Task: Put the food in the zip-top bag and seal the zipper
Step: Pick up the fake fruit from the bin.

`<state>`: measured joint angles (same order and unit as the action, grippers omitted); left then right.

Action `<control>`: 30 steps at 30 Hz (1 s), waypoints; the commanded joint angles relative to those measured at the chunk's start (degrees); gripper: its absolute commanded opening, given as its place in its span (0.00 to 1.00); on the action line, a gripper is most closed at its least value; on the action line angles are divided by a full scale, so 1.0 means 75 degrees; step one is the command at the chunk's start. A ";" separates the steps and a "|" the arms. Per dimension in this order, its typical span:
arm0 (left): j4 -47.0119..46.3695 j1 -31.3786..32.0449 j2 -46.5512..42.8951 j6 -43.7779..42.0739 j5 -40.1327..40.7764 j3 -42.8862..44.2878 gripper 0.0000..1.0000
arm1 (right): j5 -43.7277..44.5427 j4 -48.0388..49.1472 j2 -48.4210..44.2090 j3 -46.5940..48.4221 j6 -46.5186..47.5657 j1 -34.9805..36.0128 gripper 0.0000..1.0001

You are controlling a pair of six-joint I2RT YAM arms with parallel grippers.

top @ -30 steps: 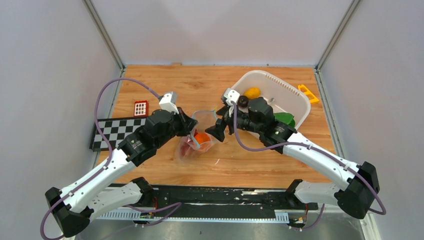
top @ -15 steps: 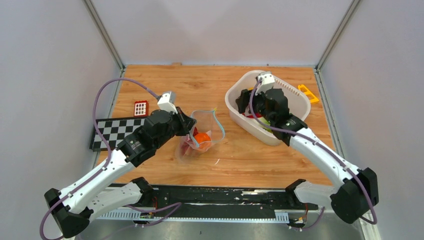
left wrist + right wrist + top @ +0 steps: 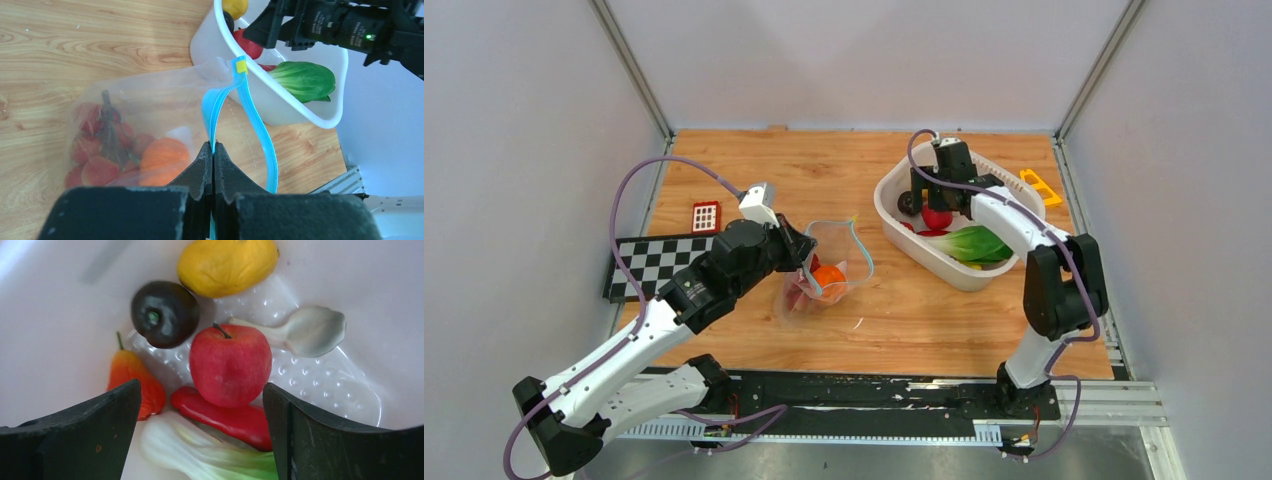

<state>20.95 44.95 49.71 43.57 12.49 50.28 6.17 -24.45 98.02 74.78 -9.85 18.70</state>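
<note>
The wooden tabletop [image 3: 754,180] carries a white basket [image 3: 936,262] toward the far right and a clear zip-top bag [image 3: 829,238] near the middle, the two apart. A black-and-white checkerboard [image 3: 659,262] lies at the left edge. The overhead view alone shows that board, a small red card [image 3: 706,216] beyond it and a yellow piece [image 3: 1039,187] behind the basket. It also shows the bag's mouth standing open. The left gripper [image 3: 806,267] meets the bag's left edge. Its wrist camera shows what the overhead cannot: the left gripper [image 3: 213,150] has its jaws pressed together on the teal zipper [image 3: 260,135], whose two strips curve apart beyond the pinch. Through the plastic the same view shows a red grape bunch [image 3: 97,145] beside an orange tangerine [image 3: 165,160]. From above they are only a reddish blur [image 3: 799,295] and an orange spot [image 3: 829,277]. The right gripper [image 3: 929,205] hangs over the basket's far left part. From its own camera the right gripper [image 3: 201,387] stands wide, both fingers clear of the food. A red apple [image 3: 229,365] lies between them on the basket floor. That close view sorts the basket's contents: a leafy green [image 3: 200,455] at the bottom, a yellow lemon [image 3: 227,265] at the top and a long red pepper [image 3: 225,417] touching the apple. It also shows a pale spoon-shaped piece [image 3: 305,332], an orange-red pepper [image 3: 135,380] and a dark purple piece [image 3: 165,312].
</note>
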 commanded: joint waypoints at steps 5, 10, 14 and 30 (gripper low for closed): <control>-0.0197 -0.0005 -0.0144 -0.0013 0.0076 0.0001 0.00 | 0.0267 -0.0690 0.0814 0.0792 0.0674 -0.0243 0.90; -0.0133 0.0006 -0.0156 -0.0047 0.0091 0.0038 0.00 | 0.0164 -0.0789 0.1292 0.0980 0.0655 -0.0390 0.81; -0.0127 0.0000 -0.0172 -0.0032 0.0097 0.0011 0.00 | 0.0122 -0.0568 0.1423 0.0867 0.0631 -0.0447 0.76; -0.0094 0.0000 -0.0245 -0.0010 0.0123 0.0046 0.00 | -0.1293 0.0906 -0.0298 -0.0537 0.0262 -0.0501 0.45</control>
<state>22.02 44.95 49.01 43.53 12.62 50.28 0.01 -25.54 103.02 74.54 -6.15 15.07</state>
